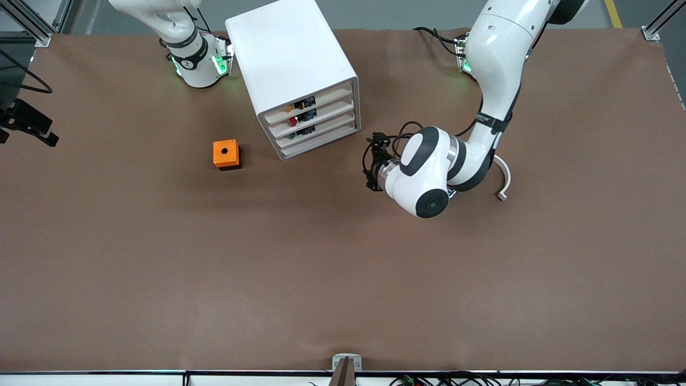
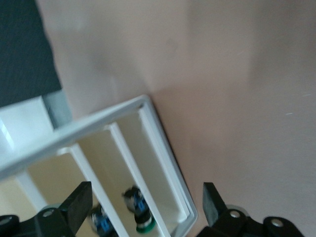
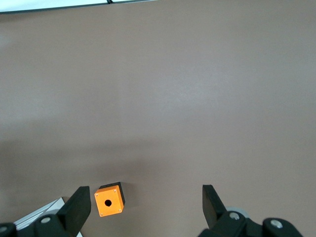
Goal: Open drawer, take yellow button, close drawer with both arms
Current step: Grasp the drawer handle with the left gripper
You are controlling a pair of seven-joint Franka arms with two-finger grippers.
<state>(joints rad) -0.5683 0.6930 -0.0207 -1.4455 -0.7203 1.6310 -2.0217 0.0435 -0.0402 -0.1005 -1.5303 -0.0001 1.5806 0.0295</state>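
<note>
Left wrist view shows my left gripper (image 2: pixel 143 210) with fingers spread, so I must aim squarely at the closed drawer (image 1: pixel 311 103) just ahead and hook its front edge.

the right gripper (image 3: pixel 143 210) hangs over the brown table (image 3: pixel 197 98), fingers (image 3: pixel 79 205) spread wide, with an orange cube (image 3: pixel 109 201) showing between them.

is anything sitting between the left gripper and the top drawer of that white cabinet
Nothing visible does. The left gripper, fingers open, hangs beside the cabinet's front corner at the left arm's end; only bare table lies between it and the shut top drawer.
</note>
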